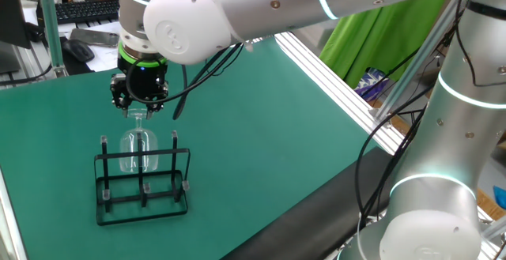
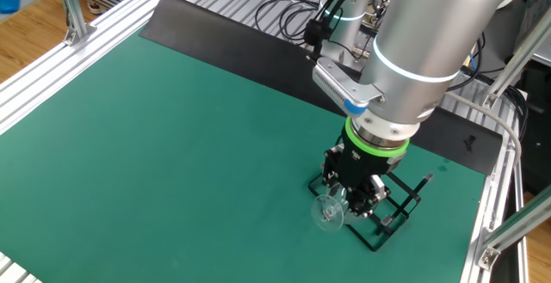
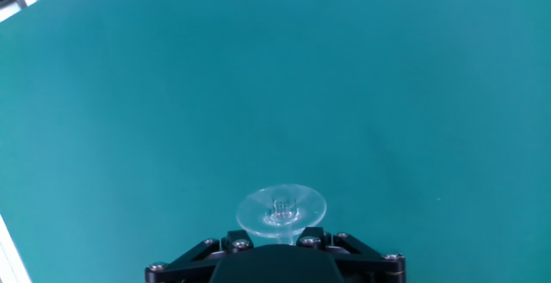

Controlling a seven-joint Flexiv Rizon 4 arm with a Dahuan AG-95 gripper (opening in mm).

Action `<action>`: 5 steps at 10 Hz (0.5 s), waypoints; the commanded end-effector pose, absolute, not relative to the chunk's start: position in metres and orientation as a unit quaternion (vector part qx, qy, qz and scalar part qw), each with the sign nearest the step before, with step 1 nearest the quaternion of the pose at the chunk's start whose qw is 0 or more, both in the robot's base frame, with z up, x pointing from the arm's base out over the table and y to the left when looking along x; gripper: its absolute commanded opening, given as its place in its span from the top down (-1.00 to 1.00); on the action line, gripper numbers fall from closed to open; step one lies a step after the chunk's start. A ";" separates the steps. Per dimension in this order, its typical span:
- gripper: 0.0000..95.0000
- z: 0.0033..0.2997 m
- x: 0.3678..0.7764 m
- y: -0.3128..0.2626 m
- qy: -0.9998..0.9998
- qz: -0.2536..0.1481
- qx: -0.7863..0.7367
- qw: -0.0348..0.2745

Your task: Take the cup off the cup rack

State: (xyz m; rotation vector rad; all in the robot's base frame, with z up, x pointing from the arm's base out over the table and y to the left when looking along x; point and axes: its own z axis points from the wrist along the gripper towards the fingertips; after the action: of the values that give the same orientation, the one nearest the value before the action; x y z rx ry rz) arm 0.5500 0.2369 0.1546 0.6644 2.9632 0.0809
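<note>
The fingers point(image 1: 138, 108) are closed on the stem of the cup point(image 1: 137, 148), just under its foot. The cup hangs bowl-down below them, inverted, behind the front rail of the cup rack point(image 1: 142, 187), which stands on the green worktop point(image 1: 261, 133).

Cup point(image 1: 138, 145) upside down over the cup rack point(image 1: 142, 182), foot uppermost, directly beneath the hand point(image 1: 137, 108).

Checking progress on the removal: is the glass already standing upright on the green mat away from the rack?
No. The glass hangs upside down, foot up at the gripper, its bowl among the posts of the rack.
</note>
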 end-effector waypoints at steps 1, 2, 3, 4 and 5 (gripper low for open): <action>0.20 0.154 0.550 0.237 0.974 0.027 0.219 0.052; 0.20 0.154 0.547 0.238 0.974 0.027 0.219 0.053; 0.20 0.153 0.545 0.238 0.974 0.027 0.220 0.053; 0.20 0.152 0.542 0.239 0.974 0.027 0.220 0.056; 0.20 0.152 0.541 0.239 0.973 0.027 0.220 0.059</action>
State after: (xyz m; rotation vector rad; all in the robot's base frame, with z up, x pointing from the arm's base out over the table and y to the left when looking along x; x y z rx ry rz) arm 0.5396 0.2388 0.1514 0.6668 2.9451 0.0838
